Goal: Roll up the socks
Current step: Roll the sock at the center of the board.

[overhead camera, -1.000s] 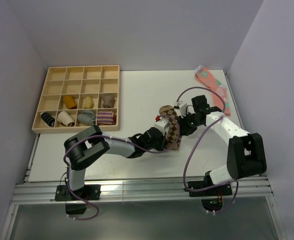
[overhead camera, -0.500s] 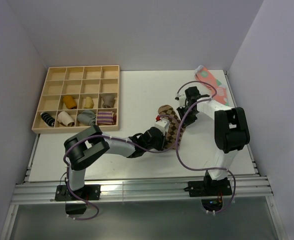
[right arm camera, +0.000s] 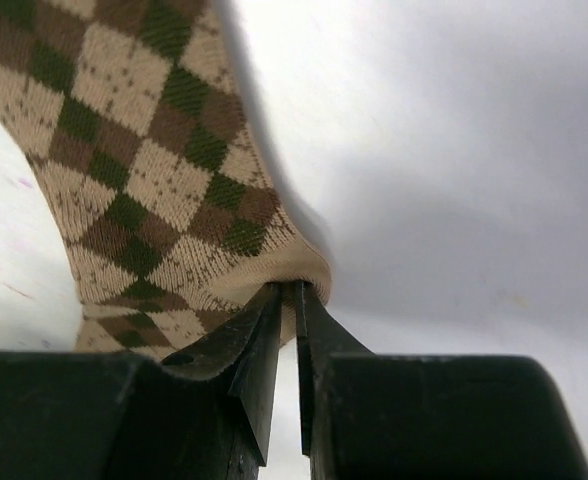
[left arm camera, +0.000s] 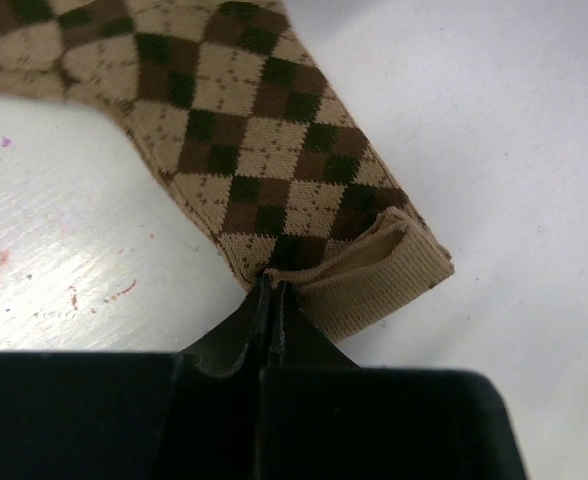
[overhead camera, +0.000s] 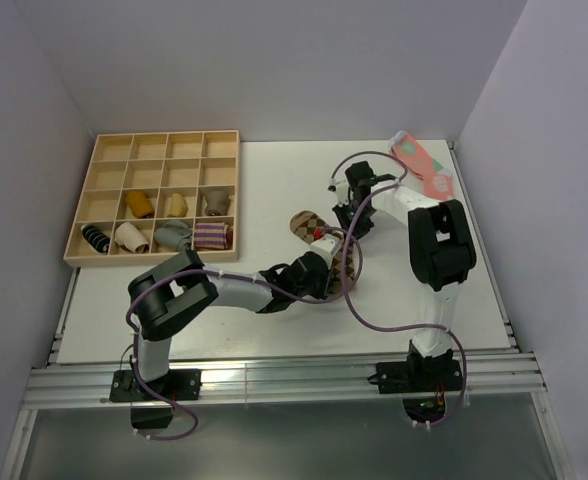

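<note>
On the white table (overhead camera: 274, 190), left pincer (left arm camera: 274, 287) and right pincer (right arm camera: 296, 292) each clench the tan, brown-diamond socks (left arm camera: 254, 150)

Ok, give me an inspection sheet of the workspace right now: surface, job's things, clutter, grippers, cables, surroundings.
Surface: white table, with faint specks showing in the left wrist view.
Job's things: argyle sock mid-table between both arms; its far end lies flat.
Clutter: wooden tray at far left with rolled socks in its near rows; pink socks at the far right edge.
Grippers: left gripper shut on the sock's ribbed cuff; right gripper pinching a sock edge.
Cables: purple cables loop loose over the table near the sock.
Surroundings: plain walls on three sides; metal rail at the near edge.
</note>
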`<state>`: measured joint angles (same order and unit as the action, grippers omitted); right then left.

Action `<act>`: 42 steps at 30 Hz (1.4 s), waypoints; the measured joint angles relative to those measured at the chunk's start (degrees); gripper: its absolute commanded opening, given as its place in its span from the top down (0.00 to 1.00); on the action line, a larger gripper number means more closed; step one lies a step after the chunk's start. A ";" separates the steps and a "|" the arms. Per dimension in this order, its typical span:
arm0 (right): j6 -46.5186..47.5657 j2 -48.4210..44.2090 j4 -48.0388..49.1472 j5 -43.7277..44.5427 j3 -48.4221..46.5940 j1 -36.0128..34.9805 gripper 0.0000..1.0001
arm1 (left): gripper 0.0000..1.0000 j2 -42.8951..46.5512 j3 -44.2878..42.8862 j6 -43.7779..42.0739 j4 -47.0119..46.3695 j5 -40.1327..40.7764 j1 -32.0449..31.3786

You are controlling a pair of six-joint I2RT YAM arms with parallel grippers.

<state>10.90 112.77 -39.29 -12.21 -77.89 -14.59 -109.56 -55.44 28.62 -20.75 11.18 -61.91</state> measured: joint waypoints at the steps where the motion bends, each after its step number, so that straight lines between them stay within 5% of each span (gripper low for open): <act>1: -0.02 0.92 -0.02 -0.46 -1.33 -0.76 0.82 | 1.00 0.00 -0.22 -0.13 0.50 0.37 0.00; 15: 3.21 -0.48 1.16 -13.40 -1.16 3.13 0.79 | 1.00 -1.31 -4.28 -1.01 5.66 -0.52 0.87; 22: 7.21 -14.08 4.37 -22.88 6.56 10.08 0.73 | 1.00 -1.86 -5.86 -0.90 7.41 -4.76 2.69; 34: 25.62 -37.05 5.95 -30.77 25.90 11.06 0.71 | 1.00 -2.05 -8.35 -0.44 12.61 -11.56 5.55; 42: 40.44 -47.36 2.03 -33.05 32.61 11.37 0.56 | 1.00 -2.89 -10.14 -0.44 14.80 -14.01 6.23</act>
<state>51.33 65.41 -37.26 -45.25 -45.28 -3.22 -112.44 -65.58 28.18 -5.96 -2.83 -55.68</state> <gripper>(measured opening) 0.409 0.023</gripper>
